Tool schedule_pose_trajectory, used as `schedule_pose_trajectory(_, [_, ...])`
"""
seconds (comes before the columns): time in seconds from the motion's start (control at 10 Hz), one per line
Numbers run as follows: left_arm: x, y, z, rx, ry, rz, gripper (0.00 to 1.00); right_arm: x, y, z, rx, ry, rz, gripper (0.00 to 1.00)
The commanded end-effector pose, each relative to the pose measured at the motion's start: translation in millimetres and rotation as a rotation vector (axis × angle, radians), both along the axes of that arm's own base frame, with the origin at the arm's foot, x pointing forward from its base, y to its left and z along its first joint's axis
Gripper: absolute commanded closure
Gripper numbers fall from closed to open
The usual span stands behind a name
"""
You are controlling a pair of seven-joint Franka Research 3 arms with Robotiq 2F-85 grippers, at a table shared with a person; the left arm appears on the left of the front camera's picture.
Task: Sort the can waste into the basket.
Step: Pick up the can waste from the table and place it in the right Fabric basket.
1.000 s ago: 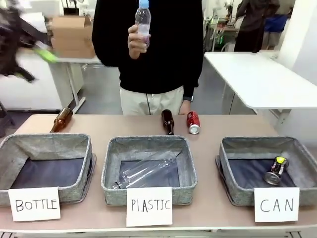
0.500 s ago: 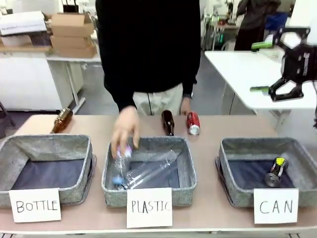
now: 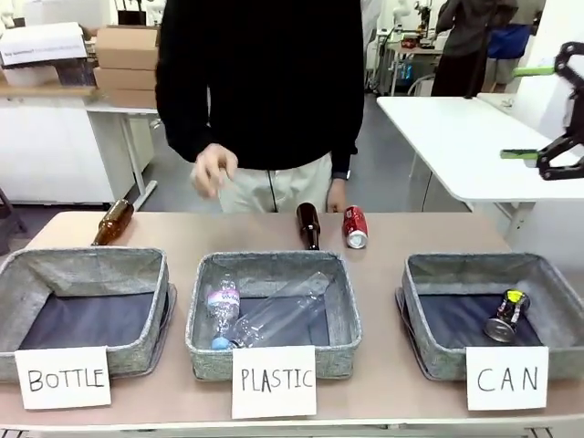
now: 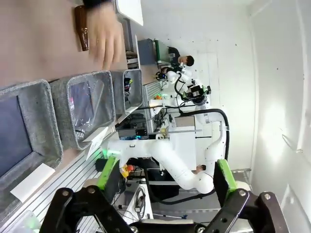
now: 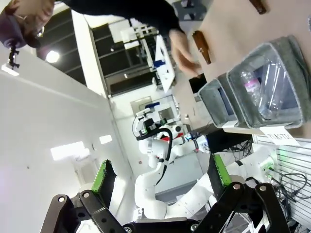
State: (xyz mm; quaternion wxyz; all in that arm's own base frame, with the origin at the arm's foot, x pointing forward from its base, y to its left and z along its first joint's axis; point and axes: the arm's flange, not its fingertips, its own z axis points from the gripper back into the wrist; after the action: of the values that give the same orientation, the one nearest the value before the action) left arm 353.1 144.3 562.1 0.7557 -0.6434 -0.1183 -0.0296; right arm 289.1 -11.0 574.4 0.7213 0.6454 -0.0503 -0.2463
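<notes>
Right claw: the right claw [image 3: 509,112] is held high at the right edge of the front view, well above the surface [image 3: 392,239]. Its fingers are pointed to the left, one over the other. They are spread wide and nothing is held between them.

Left claw: the left claw [image 4: 165,174] is seen by its own wrist camera, which is rolled sideways. The green pads [image 4: 108,170] are kept wide apart and nothing is pinched. The baskets lie well away from it.

Red can: the red can [image 3: 356,226] is laid on its side on the far part of the surface, just right of a brown bottle [image 3: 308,224] and outside every basket.

Dark can: the dark can [image 3: 507,315] is laid tilted on the dark floor of the CAN basket [image 3: 415,301], in its right part.

CAN basket: it is placed at the near right of the surface, and a white card [image 3: 507,377] with "CAN" is set against its near wall.

Person's hands: one hand [image 3: 215,170] is raised above the far edge of the surface, loosely curled and empty. The other hand [image 3: 339,194] is kept low, just behind the red can.

PLASTIC basket: the PLASTIC basket [image 3: 274,263] in the middle holds two clear bottles, a small one [image 3: 224,306] with a pink label beside a larger one [image 3: 283,312].

BOTTLE basket: the BOTTLE basket [image 3: 82,260] is placed at the near left, and a second brown bottle [image 3: 113,222] lies just behind it.
</notes>
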Motion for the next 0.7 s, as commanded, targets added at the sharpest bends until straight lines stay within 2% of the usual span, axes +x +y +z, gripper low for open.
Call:
schedule_pose_trajectory(0.0, [-2.9, -0.6, 0.4, 0.003, 0.017, -0.007, 0.00, 0.0, 4.6, -1.3, -0.007, -0.014, 0.023, 0.00])
schedule_pose_trajectory(0.5, [-2.9, -0.6, 0.4, 0.003, 0.017, -0.007, 0.00, 0.4, 3.1, -0.3, -0.003, 0.001, 0.009, 0.00])
schedule_pose_trajectory(0.6, [-2.9, -0.6, 0.4, 0.003, 0.017, -0.007, 0.00, 18.2, 32.5, 7.4, -0.272, -0.001, 0.059, 0.00])
